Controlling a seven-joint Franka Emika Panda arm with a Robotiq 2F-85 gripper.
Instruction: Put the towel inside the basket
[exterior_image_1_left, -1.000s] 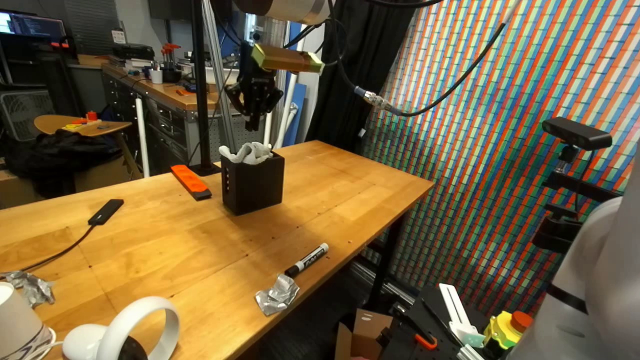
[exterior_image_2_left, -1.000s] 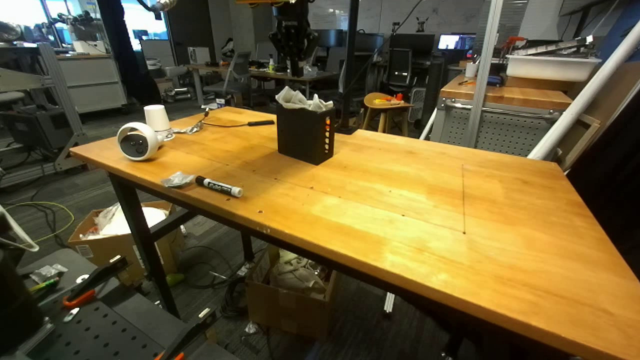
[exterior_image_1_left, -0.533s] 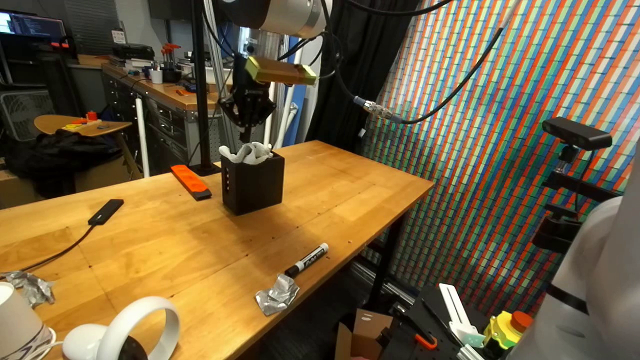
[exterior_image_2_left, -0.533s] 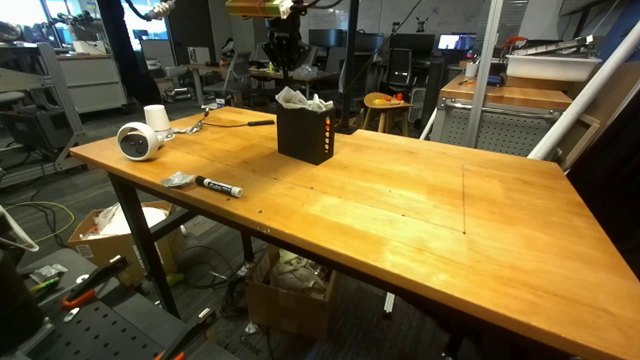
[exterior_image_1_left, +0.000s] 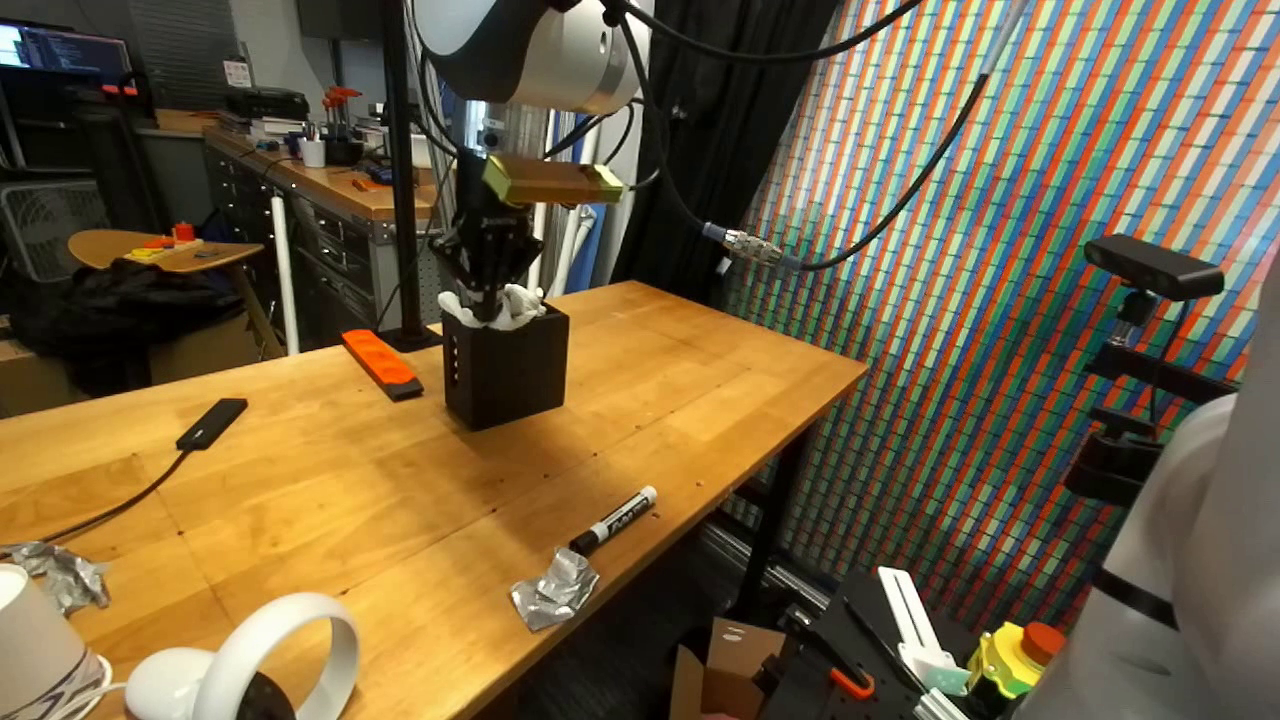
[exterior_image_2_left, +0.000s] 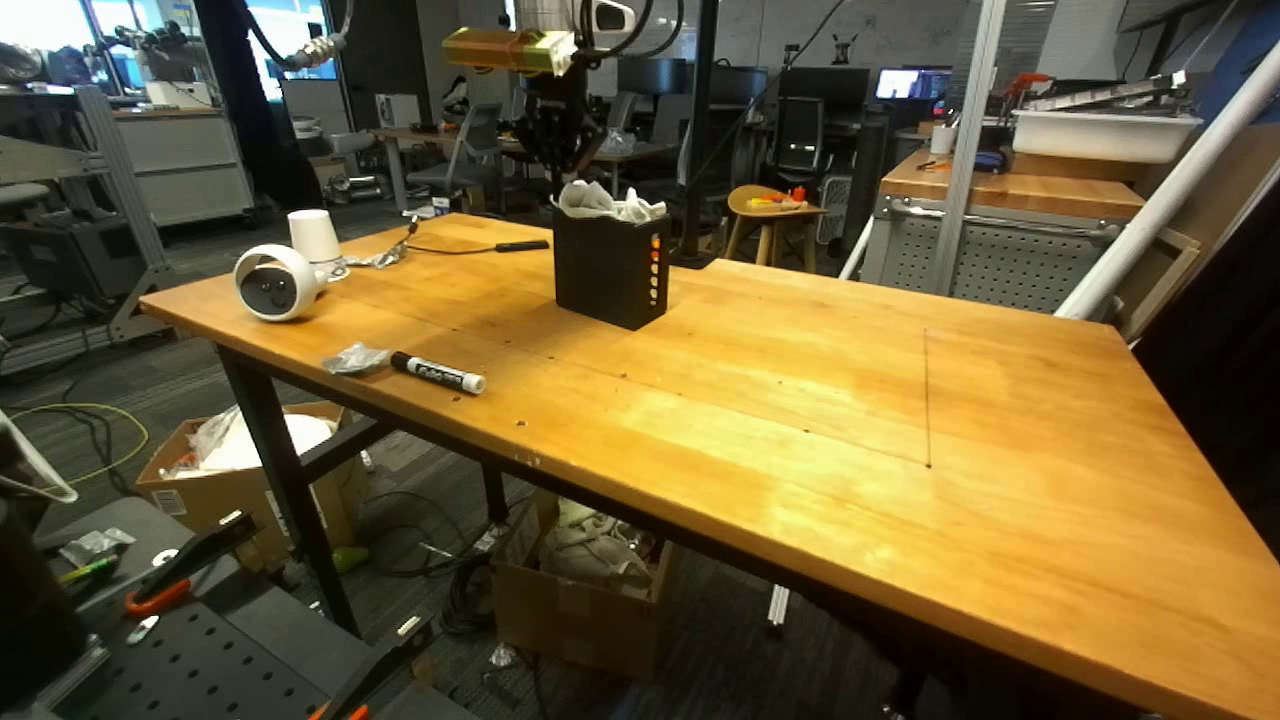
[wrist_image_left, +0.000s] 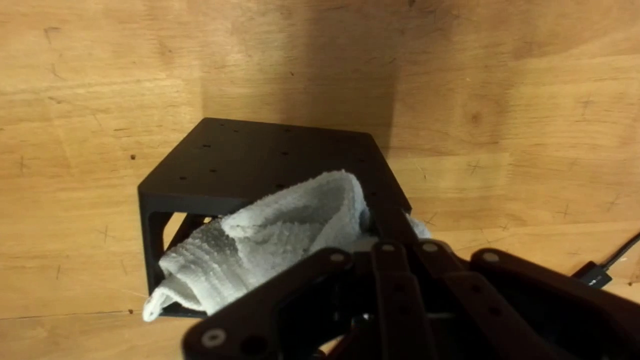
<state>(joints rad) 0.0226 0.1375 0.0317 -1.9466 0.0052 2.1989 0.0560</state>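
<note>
The basket is a black open-topped box (exterior_image_1_left: 510, 372) on the wooden table. It also shows in an exterior view (exterior_image_2_left: 606, 268) and in the wrist view (wrist_image_left: 280, 155). The light grey towel (exterior_image_1_left: 522, 303) is bunched in the basket's opening, with folds standing above the rim; it also shows in an exterior view (exterior_image_2_left: 612, 205) and in the wrist view (wrist_image_left: 285, 240). My gripper (exterior_image_1_left: 487, 308) points down at the towel, its fingers together. In the wrist view the fingertips (wrist_image_left: 395, 222) lie beside a towel fold, near the basket's edge. The tips' exact contact with the towel is hidden.
An upright black pole (exterior_image_1_left: 401, 200) stands behind the basket, with an orange and black object (exterior_image_1_left: 382, 365) beside it. A marker (exterior_image_1_left: 614, 520), crumpled foil (exterior_image_1_left: 556, 590), a white ring-shaped device (exterior_image_1_left: 285, 660) and a black cable adapter (exterior_image_1_left: 211, 424) lie on the table.
My gripper has come down from above the basket to the towel, shifting slightly left in both exterior views. The basket stays in place. The towel looks slightly pressed on one side.
</note>
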